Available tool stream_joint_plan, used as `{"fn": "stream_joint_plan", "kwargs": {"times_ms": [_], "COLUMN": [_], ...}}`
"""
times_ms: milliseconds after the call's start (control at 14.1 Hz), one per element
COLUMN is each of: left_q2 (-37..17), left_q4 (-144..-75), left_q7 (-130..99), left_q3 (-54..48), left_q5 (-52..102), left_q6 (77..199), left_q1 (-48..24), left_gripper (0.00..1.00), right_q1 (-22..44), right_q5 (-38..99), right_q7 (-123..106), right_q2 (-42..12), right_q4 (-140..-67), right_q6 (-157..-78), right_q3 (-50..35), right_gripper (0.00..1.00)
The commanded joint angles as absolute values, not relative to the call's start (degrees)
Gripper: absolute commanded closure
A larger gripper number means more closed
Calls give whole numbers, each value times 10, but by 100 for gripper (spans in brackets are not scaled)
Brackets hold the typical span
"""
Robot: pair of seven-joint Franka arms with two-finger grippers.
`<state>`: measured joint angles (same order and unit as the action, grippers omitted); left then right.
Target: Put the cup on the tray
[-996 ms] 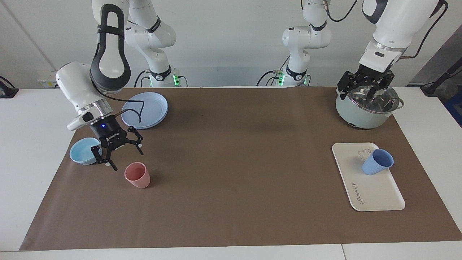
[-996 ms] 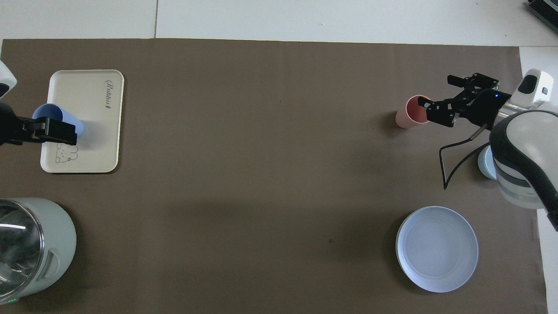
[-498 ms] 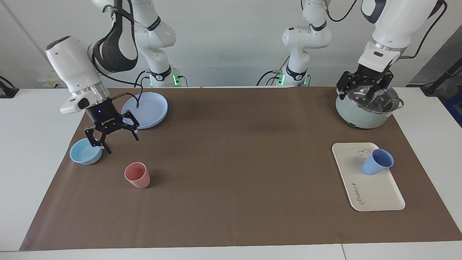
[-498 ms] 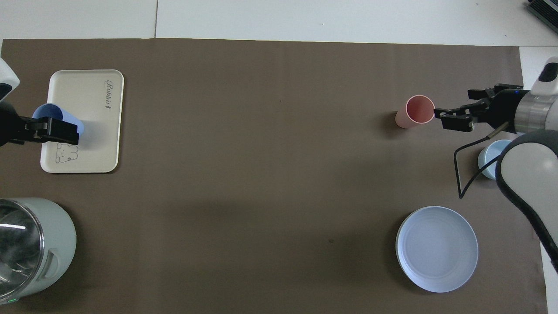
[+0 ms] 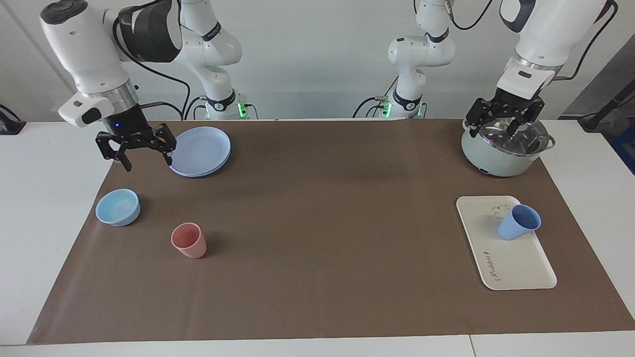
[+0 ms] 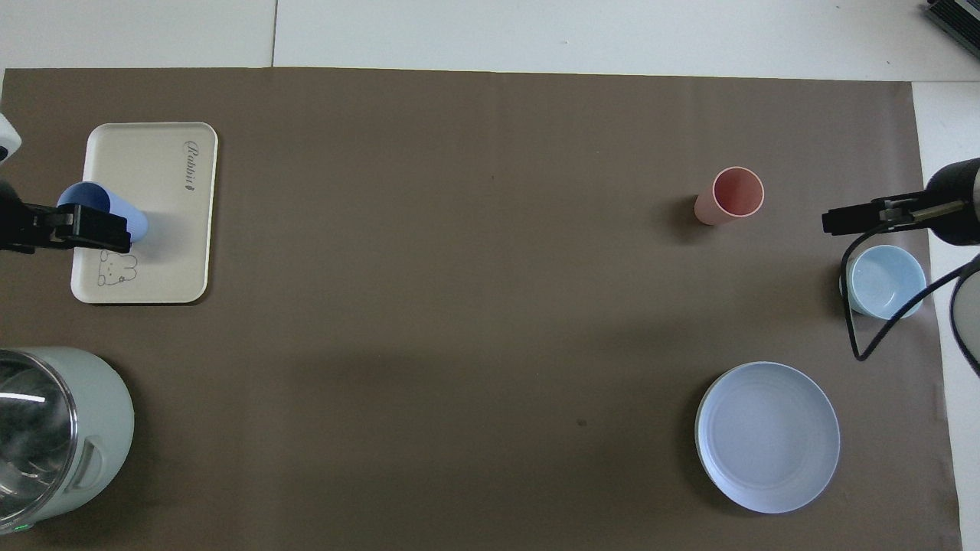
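Observation:
The periwinkle-blue cup (image 5: 518,223) (image 6: 86,196) stands on the cream tray (image 5: 516,265) (image 6: 168,229), beside the bear drawing, at the left arm's end of the table. My left gripper (image 5: 496,131) hangs open and empty high over the tray, well apart from the cup; in the overhead view it covers part of the cup. My right gripper (image 5: 147,162) (image 6: 850,220) is raised, open and empty, near the bowl and the pink tumbler at the right arm's end.
A pale green pot (image 5: 506,151) (image 6: 46,436) with a glass lid sits nearer to the robots than the tray. At the right arm's end lie round blue plates (image 5: 201,150) (image 6: 767,436), a light-blue bowl (image 5: 118,207) (image 6: 884,279) and a pink tumbler (image 5: 189,240) (image 6: 731,195).
My right gripper has risen and drawn back from beside the pink tumbler toward the bowl. The left gripper and the cup have stayed almost still.

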<state>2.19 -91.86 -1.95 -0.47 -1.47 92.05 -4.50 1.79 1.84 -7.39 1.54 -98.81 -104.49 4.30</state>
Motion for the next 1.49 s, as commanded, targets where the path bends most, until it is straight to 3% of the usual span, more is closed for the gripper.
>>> {"fn": "stream_joint_plan", "kwargs": {"times_ms": [0,142,712,996,1423], "left_q2": [27,27,28,28,28], "left_q4": [-929,-929,-929,-929,-929], "left_q7": [-16,-18,-18,-18,-18], "left_q3": [-7,-7,-6,-7,-7], "left_q5": [-10,-10,-10,-10,-10], "left_q6": [931,931,924,924,924], "left_q1": [-39,-39,-36,-37,-36], "left_gripper": [0,0,0,0,0], "right_q1": [8,9,2,52,19], "right_q5": [-14,-18,-12,0,-1], "right_q7": [13,19,11,12,12], "right_q2": [-2,-2,4,2,5], "right_q4": [-904,-901,-911,-903,-909], "right_q6": [-922,-893,-897,-885,-883], "right_q3": [38,39,42,117,74], "right_gripper": [0,0,0,0,0]}}
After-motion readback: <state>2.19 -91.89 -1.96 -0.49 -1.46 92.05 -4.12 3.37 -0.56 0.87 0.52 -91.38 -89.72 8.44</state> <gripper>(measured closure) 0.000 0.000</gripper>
